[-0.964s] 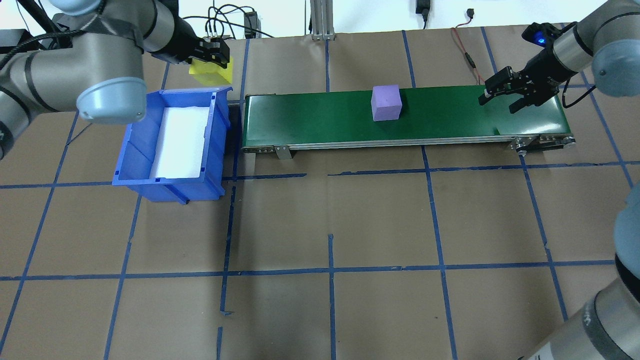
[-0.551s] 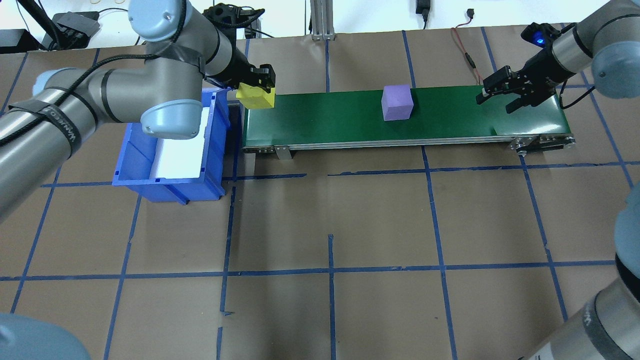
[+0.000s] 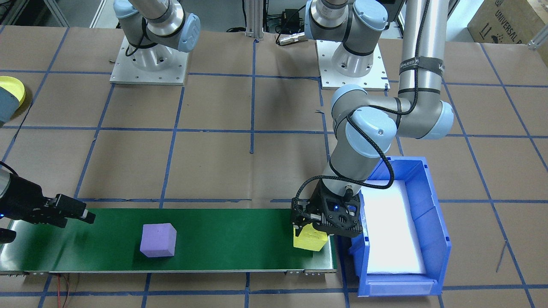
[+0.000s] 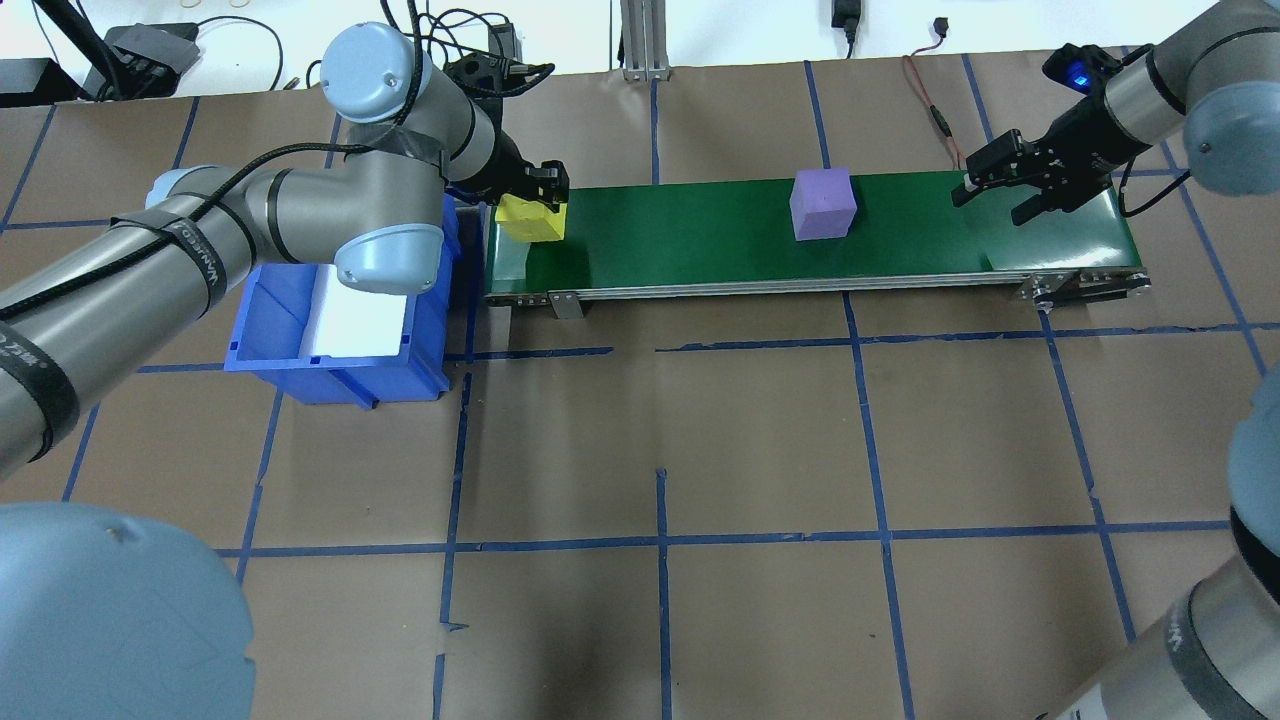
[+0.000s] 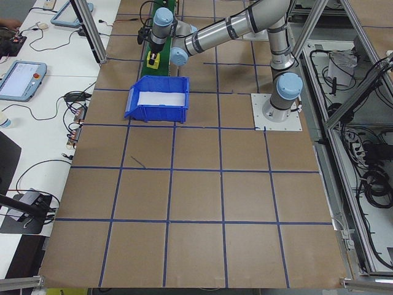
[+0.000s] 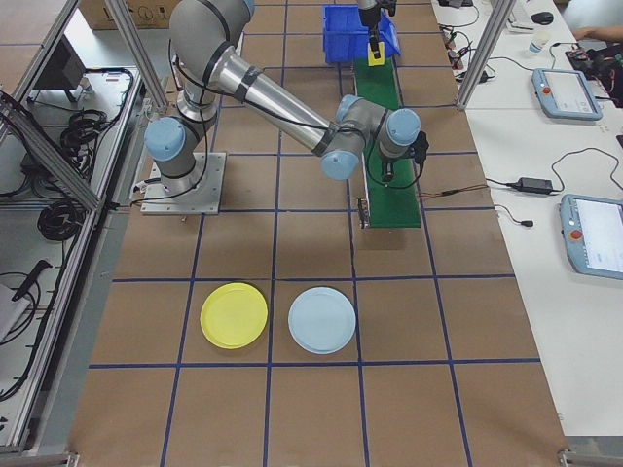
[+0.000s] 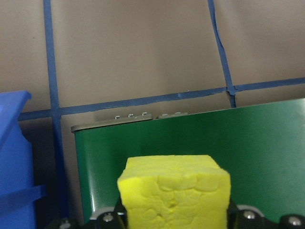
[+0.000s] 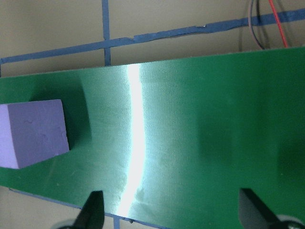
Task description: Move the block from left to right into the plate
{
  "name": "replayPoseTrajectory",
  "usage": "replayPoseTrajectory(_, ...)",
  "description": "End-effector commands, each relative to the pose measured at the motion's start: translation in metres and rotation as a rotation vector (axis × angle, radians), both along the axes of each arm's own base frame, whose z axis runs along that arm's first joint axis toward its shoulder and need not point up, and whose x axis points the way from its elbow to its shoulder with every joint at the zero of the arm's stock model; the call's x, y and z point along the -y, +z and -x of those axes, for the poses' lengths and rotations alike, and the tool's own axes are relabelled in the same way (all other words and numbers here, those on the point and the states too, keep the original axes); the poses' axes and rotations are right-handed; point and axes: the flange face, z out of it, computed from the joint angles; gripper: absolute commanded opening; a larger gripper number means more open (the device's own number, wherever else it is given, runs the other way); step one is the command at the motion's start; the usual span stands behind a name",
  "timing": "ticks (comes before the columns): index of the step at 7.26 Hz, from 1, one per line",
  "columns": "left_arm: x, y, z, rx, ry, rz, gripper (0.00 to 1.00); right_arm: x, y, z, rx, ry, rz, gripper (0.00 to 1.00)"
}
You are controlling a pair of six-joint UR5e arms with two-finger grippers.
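A yellow block is at the left end of the green conveyor belt, with my left gripper shut on it. Whether it touches the belt I cannot tell. A purple block sits free on the belt, right of the middle. My right gripper hangs open over the belt's right end, with nothing between its fingers. The yellow plate lies on the table on my right side, away from the belt.
A blue bin with a white liner stands against the belt's left end, under my left arm. A pale blue plate lies beside the yellow one. Cables run behind the belt. Brown paper with blue tape lines covers the table.
My left gripper has carried the yellow block from behind the bin over to the belt's left end. The purple block has travelled rightward along the belt. The right gripper has barely moved.
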Motion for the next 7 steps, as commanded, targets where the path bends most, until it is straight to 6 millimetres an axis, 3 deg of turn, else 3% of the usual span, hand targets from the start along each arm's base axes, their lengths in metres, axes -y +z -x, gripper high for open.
replayPoseTrajectory(1,0.002,0.011,0.0,-0.001,0.005,0.017,1.0,0.007,0.001,0.004,-0.018,-0.002,0.012,0.99)
replayPoseTrajectory(2,-0.002,0.038,-0.004,0.035,0.017,0.06,1.0,0.017,-0.003,0.008,-0.014,-0.01,0.012,0.99)
replayPoseTrajectory(3,-0.021,0.072,-0.012,0.099,0.037,0.019,1.0,0.021,0.0,0.01,-0.023,-0.007,0.019,1.0)
replayPoseTrajectory(5,-0.081,0.147,-0.041,0.191,0.077,-0.126,1.0,0.023,-0.002,0.011,-0.026,0.006,0.024,1.0)
replayPoseTrajectory(7,-0.143,0.218,-0.092,0.193,0.162,-0.242,1.0,0.022,0.001,0.013,-0.045,0.01,0.023,1.0)
